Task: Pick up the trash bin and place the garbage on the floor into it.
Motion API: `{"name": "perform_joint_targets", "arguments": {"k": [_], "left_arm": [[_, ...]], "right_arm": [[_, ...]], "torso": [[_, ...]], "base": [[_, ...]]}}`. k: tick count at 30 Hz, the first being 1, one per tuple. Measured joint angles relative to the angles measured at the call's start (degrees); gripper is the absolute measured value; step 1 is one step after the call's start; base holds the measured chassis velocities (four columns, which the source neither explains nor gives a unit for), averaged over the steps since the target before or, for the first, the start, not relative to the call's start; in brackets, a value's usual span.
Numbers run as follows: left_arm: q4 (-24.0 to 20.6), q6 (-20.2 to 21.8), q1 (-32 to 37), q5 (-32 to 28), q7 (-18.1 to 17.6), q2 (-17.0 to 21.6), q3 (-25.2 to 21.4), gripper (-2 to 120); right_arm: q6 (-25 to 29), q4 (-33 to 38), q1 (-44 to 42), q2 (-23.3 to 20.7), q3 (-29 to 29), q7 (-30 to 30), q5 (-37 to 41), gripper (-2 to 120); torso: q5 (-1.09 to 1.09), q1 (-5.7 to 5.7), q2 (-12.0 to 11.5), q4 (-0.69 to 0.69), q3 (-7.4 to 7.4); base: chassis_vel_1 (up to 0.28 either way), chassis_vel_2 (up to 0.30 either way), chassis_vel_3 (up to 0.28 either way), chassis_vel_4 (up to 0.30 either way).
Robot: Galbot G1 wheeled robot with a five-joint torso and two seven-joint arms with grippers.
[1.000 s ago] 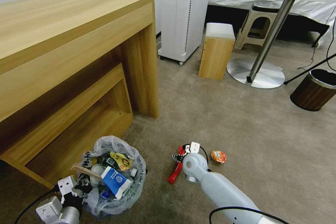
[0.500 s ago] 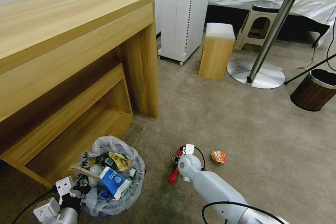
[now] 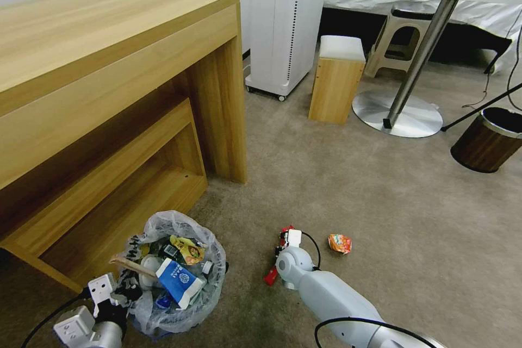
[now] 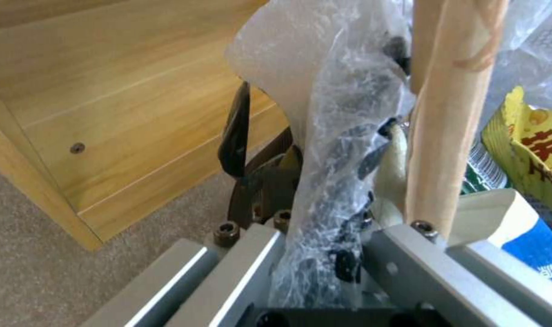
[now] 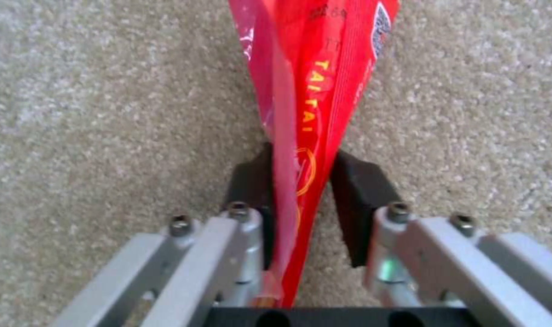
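The trash bin (image 3: 215, 272), lined with crinkled clear plastic, stands on the carpet at lower left. It holds a blue-white carton (image 3: 179, 281), a yellow packet (image 3: 187, 250) and a wooden stick (image 3: 133, 266). My left gripper (image 3: 117, 291) is shut on its left rim. The left wrist view shows the bin's bag (image 4: 342, 104) pinched in my left gripper (image 4: 312, 181), beside the stick (image 4: 451, 113). My right gripper (image 3: 280, 253) is low over the carpet, closing on a red wrapper (image 3: 270, 277). In the right wrist view the red wrapper (image 5: 315, 68) stands folded upright in my right gripper (image 5: 300, 168). An orange wrapper (image 3: 340, 243) lies just right of it.
A wooden desk (image 3: 109, 65) with a low shelf stands close behind the bin. Farther back are a white appliance (image 3: 285, 22), a wooden stool (image 3: 337, 79), a round table's metal base (image 3: 397, 114) and a brown wood-grain bin (image 3: 486, 141). Open carpet lies to the right.
My right arm has drawn back a little and sunk lower over the red wrapper, which now shows less beside the wrist. The bin and left arm have barely moved.
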Motion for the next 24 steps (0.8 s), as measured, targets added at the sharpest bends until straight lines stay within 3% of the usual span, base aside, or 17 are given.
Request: {"name": "perform_joint_targets", "arguments": {"k": [8, 13, 18, 20, 22, 24], "left_arm": [[0.4, 0.0, -0.6, 0.0, 0.0, 0.0, 0.1, 0], [1.1, 0.1, -1.2, 0.0, -0.1, 0.0, 0.0, 0], [1.3, 0.2, -1.4, 0.0, -0.2, 0.1, 0.0, 0], [1.2, 0.3, -1.4, 0.0, -0.2, 0.1, 0.0, 0], [0.9, 0.6, -1.3, 0.0, -0.3, 0.1, 0.1, 0], [0.7, 0.7, -1.2, 0.0, -0.3, 0.1, 0.1, 0]], "right_arm": [[0.5, 4.1, -1.1, -2.1, -0.2, -0.6, 0.0, 0], [0.5, 14.5, -2.9, -6.8, 0.8, -1.1, 1.1, 0], [0.7, 29.1, -5.2, -16.2, 2.9, -0.8, 2.0, 0], [0.9, 31.5, -5.2, -17.5, 3.1, -0.9, 2.0, 0], [1.8, 41.5, -4.3, -21.7, 3.2, -2.3, 2.5, 0], [2.0, 43.5, -3.9, -22.4, 3.1, -2.7, 2.7, 0]], "torso": [[0.00, 0.00, 0.0, 0.00, 0.00], [0.02, 0.00, 0.0, 0.01, 0.00], [0.00, 0.00, 0.0, -0.03, 0.00], [0.00, 0.00, 0.0, -0.03, 0.00], [0.00, 0.00, 0.0, -0.01, 0.00], [0.00, 0.00, 0.0, -0.01, 0.00]], "base": [[0.000, 0.000, 0.000, 0.000], [0.000, 0.000, 0.000, 0.000], [0.000, 0.000, 0.000, 0.000], [0.000, 0.000, 0.000, 0.000], [0.000, 0.000, 0.000, 0.000], [0.000, 0.000, 0.000, 0.000]]}}
